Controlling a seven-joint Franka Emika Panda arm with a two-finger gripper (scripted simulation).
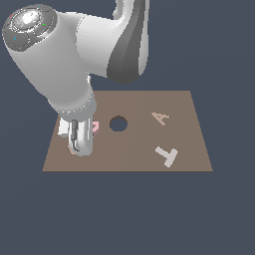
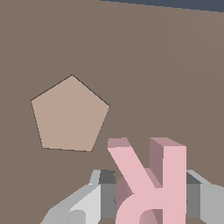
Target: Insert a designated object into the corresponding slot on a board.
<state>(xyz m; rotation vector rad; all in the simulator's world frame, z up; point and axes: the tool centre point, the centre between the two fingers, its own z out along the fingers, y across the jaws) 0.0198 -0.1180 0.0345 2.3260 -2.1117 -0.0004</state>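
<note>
The arm's big white body filled the upper half of the exterior view and came down onto the brown board (image 1: 149, 159) toward its 9 o'clock side. The gripper (image 1: 79, 144) stood low over the board there, its wrist hiding most of what it carried; only a sliver of the pink letter R (image 1: 95, 126) peeked out beside it, at about 3 o'clock from the wrist.

In the wrist view the pink letter R (image 2: 151, 183) sat between the two grey fingers (image 2: 94, 197), which pressed against its sides from either hand, so the claw was pinching the letter. The R showed its legs pointing away from the camera, its rounded bowl nearest the lens.

On the board surface (image 2: 166, 65) beyond the letter lay a flat tan pentagon (image 2: 70, 114), a shade lighter than the board, edged with a thin dark line and apart from the letter.

From the exterior view, a round dark hole (image 1: 118, 123) sat near the board's centre, just beside the gripper. The tan letter A (image 1: 160, 118) lay at about 2 o'clock from the board's middle, and the grey letter T (image 1: 167, 156) at about 4 o'clock, well apart from the gripper. The R-shaped slot could not be made out in either view
</note>
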